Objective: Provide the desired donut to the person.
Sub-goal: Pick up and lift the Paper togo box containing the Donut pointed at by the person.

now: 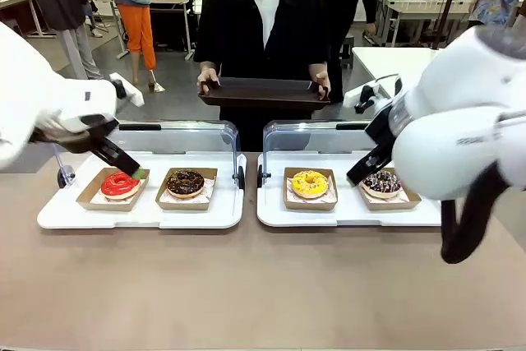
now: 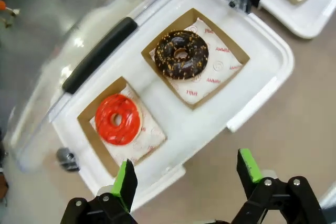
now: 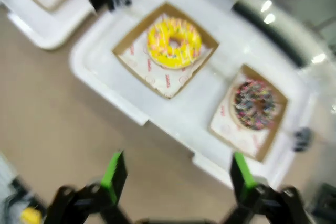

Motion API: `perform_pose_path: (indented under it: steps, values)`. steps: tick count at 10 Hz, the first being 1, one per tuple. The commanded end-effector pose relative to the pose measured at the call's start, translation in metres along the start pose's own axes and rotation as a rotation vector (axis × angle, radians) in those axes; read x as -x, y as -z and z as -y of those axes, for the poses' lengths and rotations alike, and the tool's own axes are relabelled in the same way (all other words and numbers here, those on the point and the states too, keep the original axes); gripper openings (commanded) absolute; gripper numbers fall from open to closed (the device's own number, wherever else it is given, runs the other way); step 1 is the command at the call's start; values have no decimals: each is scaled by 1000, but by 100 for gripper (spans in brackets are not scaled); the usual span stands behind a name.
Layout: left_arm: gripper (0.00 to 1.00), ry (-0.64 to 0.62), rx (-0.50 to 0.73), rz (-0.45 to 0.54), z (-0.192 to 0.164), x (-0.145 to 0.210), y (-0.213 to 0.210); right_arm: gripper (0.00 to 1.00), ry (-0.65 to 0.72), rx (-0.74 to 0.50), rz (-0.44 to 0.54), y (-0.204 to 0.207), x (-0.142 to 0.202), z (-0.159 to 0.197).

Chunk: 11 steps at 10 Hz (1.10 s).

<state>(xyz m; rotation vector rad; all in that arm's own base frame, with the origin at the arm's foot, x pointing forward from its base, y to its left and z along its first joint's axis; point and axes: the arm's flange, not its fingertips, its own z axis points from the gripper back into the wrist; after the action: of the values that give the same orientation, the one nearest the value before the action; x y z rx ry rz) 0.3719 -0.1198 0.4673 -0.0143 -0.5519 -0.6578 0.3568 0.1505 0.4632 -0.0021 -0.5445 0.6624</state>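
Observation:
The person (image 1: 263,18) stands across the table, holding a dark tray (image 1: 263,92) in both hands. A red-glazed donut (image 1: 120,184) (image 2: 117,119) and a chocolate donut (image 1: 185,182) (image 2: 181,54) lie in cardboard boats on the left white tray (image 1: 148,215). On the right white tray (image 1: 345,215) lie a yellow donut (image 1: 310,184) (image 3: 174,43) and a sprinkled chocolate donut (image 1: 382,182) (image 3: 254,104). My left gripper (image 1: 138,172) (image 2: 187,171) hovers open well above the red donut. Beside the sprinkled donut, my right gripper (image 1: 357,175) (image 3: 177,170) is open too. Both hold nothing.
Clear hinged lids (image 1: 173,133) (image 1: 316,133) stand raised behind both white trays. Bare brown tabletop (image 1: 246,285) stretches in front of them. My right arm's bulky white body (image 1: 460,129) hangs over the right tray's far end. Other people and tables stand in the background.

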Motion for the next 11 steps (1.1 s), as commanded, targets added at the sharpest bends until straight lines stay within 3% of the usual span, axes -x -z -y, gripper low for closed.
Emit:
perform_pose_path:
  steps: [1, 3, 5, 6, 10, 11]
  values:
    - [100, 33, 60, -17, -3, 42, -51, 100, -6, 41, -10, -65, 52, -17]
    - [100, 32, 58, 27, -8, 51, -86, 100, -8, 80, 9, -112, 64, -23]
    - [100, 40, -20, 92, -2, 52, -100, 100, 43, 133, 34, -124, 67, -17]
    - [100, 26, 41, 19, -16, 28, -99, 100, -8, 50, 28, -132, 30, -10]
    - [100, 29, 31, 28, -15, 29, -104, 100, -8, 50, 28, -132, 30, -10]
    - [100, 67, 173, 116, -34, 28, -107, 100, -4, 58, 16, -137, 34, -11]
